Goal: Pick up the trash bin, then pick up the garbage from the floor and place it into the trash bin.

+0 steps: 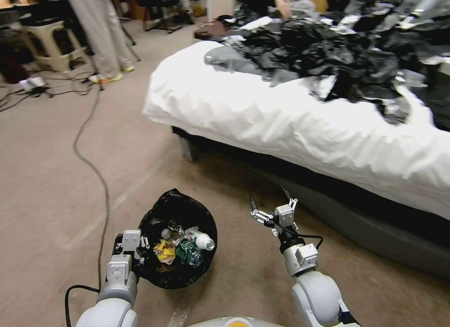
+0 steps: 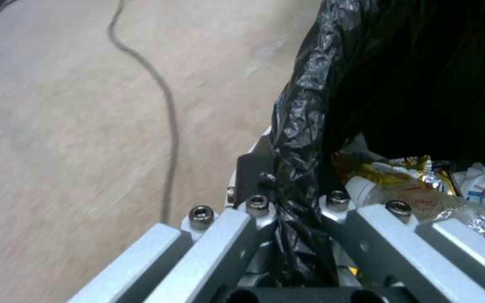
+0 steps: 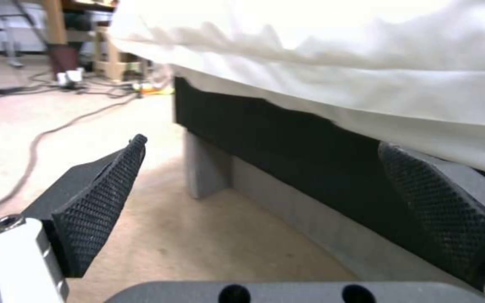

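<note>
Left fingers: closed on the bin's rim; in the left wrist view the crinkled black bag film is pinched between the two silver linkage bars, one finger inside the rim, one outside.
Left gripper (image 1: 132, 245): at the bin's left edge, low and close in front of the robot; bare aluminium bars with hex bolts.
Right fingers (image 3: 105, 198): spread wide, nothing between them; the pads are black rubber with a fine diamond knurl, wedge-shaped and tapering to the tips.
Right gripper (image 1: 271, 201): held above the floor to the right of the bin, apart from it, pointing toward the bed; a black lead loops at its wrist.
Bin (image 1: 180, 240): round, lined with a glossy, wrinkled black bag folded over the rim; a sliver of white wall shows under the bag in the left wrist view (image 2: 304, 126). Whether it rests on the floor or is lifted cannot be told.
Garbage (image 1: 185, 247): inside the bin, heaped; clear plastic bottles, one with a green label and one with a white cap, yellow crumpled wrapper, gold foil and a white-red printed piece.
Floor (image 1: 56, 186): tan, matt, short-pile look.
Cable (image 1: 96, 172): dark, thin, snaking over the floor left of the bin.
Bed (image 1: 300, 125): right of the grippers; puffy white cover, dark base, grey block leg; a pile of black and grey plastic bags on top.
</note>
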